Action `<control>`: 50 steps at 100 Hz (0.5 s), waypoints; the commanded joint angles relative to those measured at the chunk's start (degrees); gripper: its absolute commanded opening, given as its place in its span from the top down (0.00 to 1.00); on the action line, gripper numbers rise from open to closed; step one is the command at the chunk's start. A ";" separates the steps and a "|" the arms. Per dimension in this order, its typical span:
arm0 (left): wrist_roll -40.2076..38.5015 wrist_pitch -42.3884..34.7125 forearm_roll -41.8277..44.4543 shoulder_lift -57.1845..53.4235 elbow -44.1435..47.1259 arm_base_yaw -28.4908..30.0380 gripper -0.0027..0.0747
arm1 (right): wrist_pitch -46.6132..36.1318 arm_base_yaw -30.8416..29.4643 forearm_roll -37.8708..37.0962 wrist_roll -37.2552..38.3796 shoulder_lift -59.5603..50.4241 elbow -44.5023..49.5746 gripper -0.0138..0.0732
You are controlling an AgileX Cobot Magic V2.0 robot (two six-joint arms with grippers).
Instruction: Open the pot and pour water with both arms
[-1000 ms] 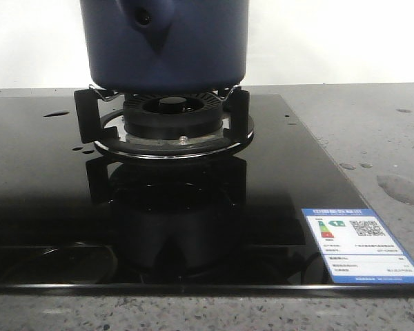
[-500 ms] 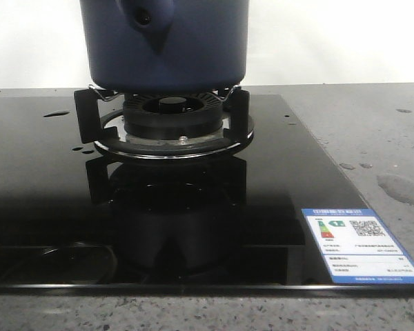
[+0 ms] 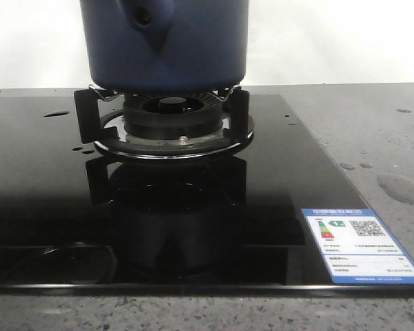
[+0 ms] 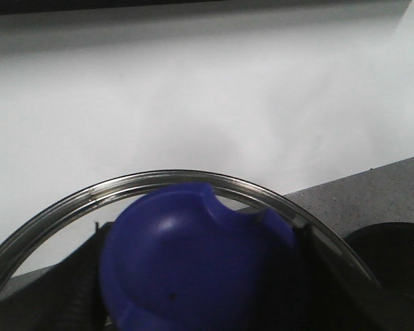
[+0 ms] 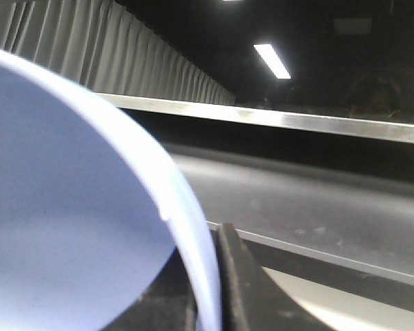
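the glossy black glass hob [image 3: 48, 207] carries the big matte navy cylindrical pot [image 3: 165, 41] on its burner stand [image 3: 172, 124]. left wrist shows a clear glass lid [image 4: 193, 183] with a blue round knob [image 4: 193, 262], apparently gripped; right fingers [image 5: 238, 283] pinch a pale blue bowl rim [image 5: 90, 207]. judgement: keep the lid clear, tip the bowl slowly over the pot. water drops [image 3: 400, 187] dot the counter.

- A black glass cooktop [image 3: 48, 207] fills most of the front view's lower half, glossy enough to mirror what stands on it.
- A burner [image 3: 171, 114] with black pan supports sits upper centre.
- A blue-edged energy label [image 3: 359, 245] (with a QR code) lies at lower right.
- Speckled grey countertop [image 3: 372, 131] runs along the right side.
- A white wall [image 3: 331, 41] spans the top.
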 commanded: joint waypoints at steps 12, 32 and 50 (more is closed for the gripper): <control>-0.16 -3.24 -2.92 -1.63 -2.17 0.04 0.46 | -4.73 0.14 -0.67 -0.15 -3.20 -1.70 0.91; -0.16 -3.24 -3.02 -1.63 -2.17 0.04 0.46 | -4.25 0.14 -0.67 -0.15 -3.20 -1.70 0.91; -0.02 -2.62 -5.12 -1.63 -2.17 0.04 0.46 | 1.16 0.14 2.32 -0.26 -4.92 -1.70 0.91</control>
